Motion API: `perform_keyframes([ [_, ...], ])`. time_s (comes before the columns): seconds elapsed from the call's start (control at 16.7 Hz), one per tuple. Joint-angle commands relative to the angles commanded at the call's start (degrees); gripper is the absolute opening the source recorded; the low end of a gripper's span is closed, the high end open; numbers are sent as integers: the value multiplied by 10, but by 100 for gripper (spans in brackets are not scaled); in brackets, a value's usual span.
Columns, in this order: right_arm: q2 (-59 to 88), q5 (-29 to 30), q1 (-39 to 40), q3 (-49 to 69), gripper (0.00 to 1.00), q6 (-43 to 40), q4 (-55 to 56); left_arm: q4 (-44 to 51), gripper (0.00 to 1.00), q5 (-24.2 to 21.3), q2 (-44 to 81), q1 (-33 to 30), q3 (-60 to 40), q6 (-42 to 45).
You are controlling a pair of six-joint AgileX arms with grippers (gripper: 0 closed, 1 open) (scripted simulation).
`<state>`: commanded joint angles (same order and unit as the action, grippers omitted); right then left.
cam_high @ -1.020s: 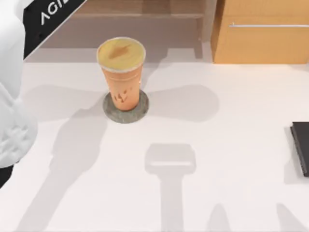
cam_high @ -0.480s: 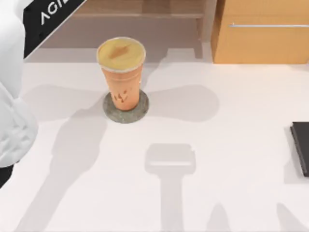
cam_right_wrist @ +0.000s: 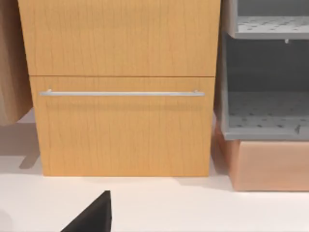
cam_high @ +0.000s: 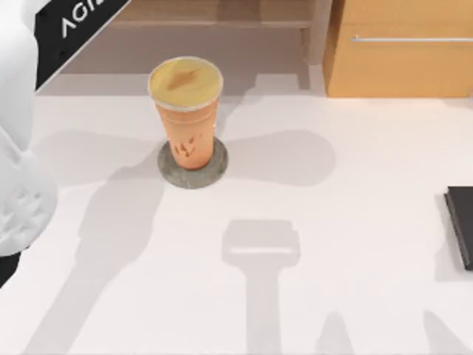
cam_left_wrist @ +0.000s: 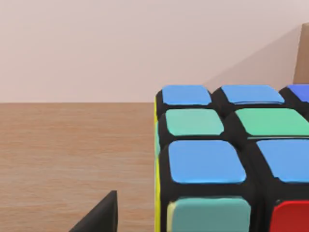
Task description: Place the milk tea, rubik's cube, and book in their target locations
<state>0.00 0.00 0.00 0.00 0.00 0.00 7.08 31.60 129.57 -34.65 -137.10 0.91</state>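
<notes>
Wooden drawer cabinet point(cam_right_wrist: 120, 87), steel handle point(cam_right_wrist: 120, 93); grey shelving point(cam_right_wrist: 263, 72) beside it.

You see a pale white tabletop point(cam_high: 310, 222) crossed by soft grey shadows, so light falls from above. Along its far edge stands a light wooden cabinet point(cam_high: 403, 59) with a thin metal bar handle point(cam_high: 410, 38) across its front. Left of it sits a wooden shelf point(cam_high: 214, 18), its recess shaded. In your right wrist view, a grey rack with perforated shelves point(cam_right_wrist: 265, 111) stands beside the cabinet on a tan block point(cam_right_wrist: 270, 166). Your left wrist view gives you a brown wood-grain surface point(cam_left_wrist: 72, 154) under a plain pinkish wall point(cam_left_wrist: 120, 43).
</notes>
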Motion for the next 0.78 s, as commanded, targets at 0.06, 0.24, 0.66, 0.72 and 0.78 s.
perform_keyframes([
  [0.06,0,0,0,0,100,0,0,0,100,0,0,0,0,0],
  [0.24,0,0,0,0,100,0,0,-1,100,1,-2,-2,2,0],
  [0.66,0,0,0,0,100,0,0,-51,100,19,-78,-19,131,1],
  [0.72,0,0,0,0,100,0,0,-55,100,20,-85,-21,140,1],
  [0.78,0,0,0,0,100,0,0,-56,100,20,-87,-21,142,1],
])
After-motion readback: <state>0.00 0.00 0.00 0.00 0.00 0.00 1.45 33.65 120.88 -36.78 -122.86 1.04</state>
